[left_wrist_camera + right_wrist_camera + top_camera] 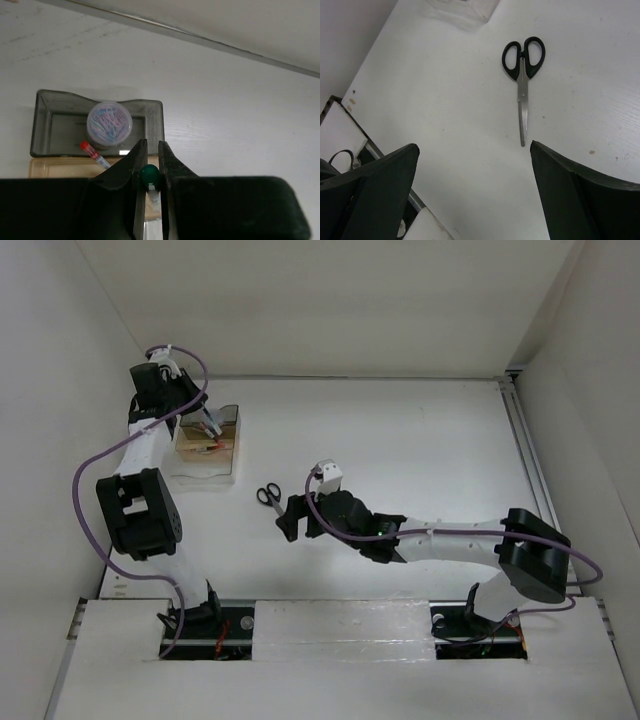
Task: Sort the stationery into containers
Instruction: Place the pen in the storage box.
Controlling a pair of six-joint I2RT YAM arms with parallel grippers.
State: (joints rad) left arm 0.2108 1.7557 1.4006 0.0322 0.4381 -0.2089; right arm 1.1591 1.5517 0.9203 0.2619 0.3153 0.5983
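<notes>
From above, the left gripper (207, 426) hangs over the clear box (205, 476) at the counter's (400, 440) left; the right gripper (290, 517) sits just beside the scissors (269, 496).

Left wrist: the jaws are clenched on what seems to be the dark pen (149, 176), green-tipped, above the box. The round cylinder (109, 123) and the red pen (94, 154) lie inside it.

Right wrist: the jaws are spread wide and hold nothing. The scissors lie closed on the counter ahead.
</notes>
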